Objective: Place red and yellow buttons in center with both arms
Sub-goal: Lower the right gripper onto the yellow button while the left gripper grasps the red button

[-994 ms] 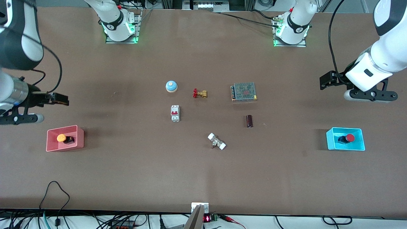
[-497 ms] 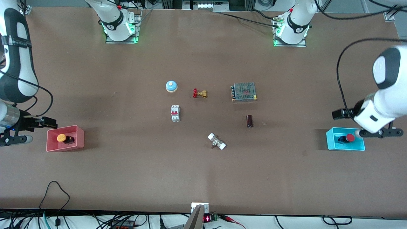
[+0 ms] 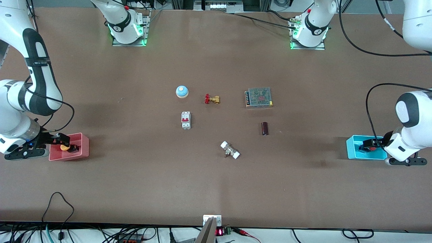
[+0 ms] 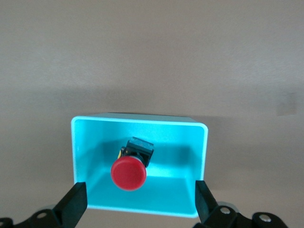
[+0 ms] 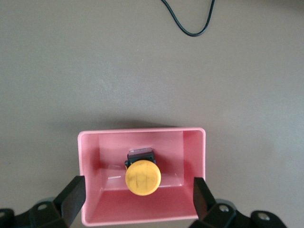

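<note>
The orange-yellow button (image 3: 63, 147) lies in a pink bin (image 3: 82, 148) at the right arm's end of the table. My right gripper (image 3: 61, 139) is open just over that bin. In the right wrist view its fingers (image 5: 71, 199) straddle the bin (image 5: 142, 131) with the yellow button (image 5: 142, 178) between them, untouched. The red button (image 3: 372, 147) lies in a cyan bin (image 3: 352, 150) at the left arm's end. My left gripper (image 3: 368, 146) is open over it. In the left wrist view its fingers (image 4: 72, 205) straddle the bin (image 4: 140, 121) around the red button (image 4: 128, 173).
Round the bare table centre (image 3: 219, 125) lie a pale blue dome (image 3: 182, 91), a brass valve (image 3: 212, 99), a white breaker (image 3: 186, 120), a metal-mesh box (image 3: 259, 97), a dark cylinder (image 3: 265, 128) and a white-ended fitting (image 3: 230, 150).
Both arms have swung in and come down: the right gripper now sits over the pink bin, the left gripper over the cyan bin. The buttons have not moved.
</note>
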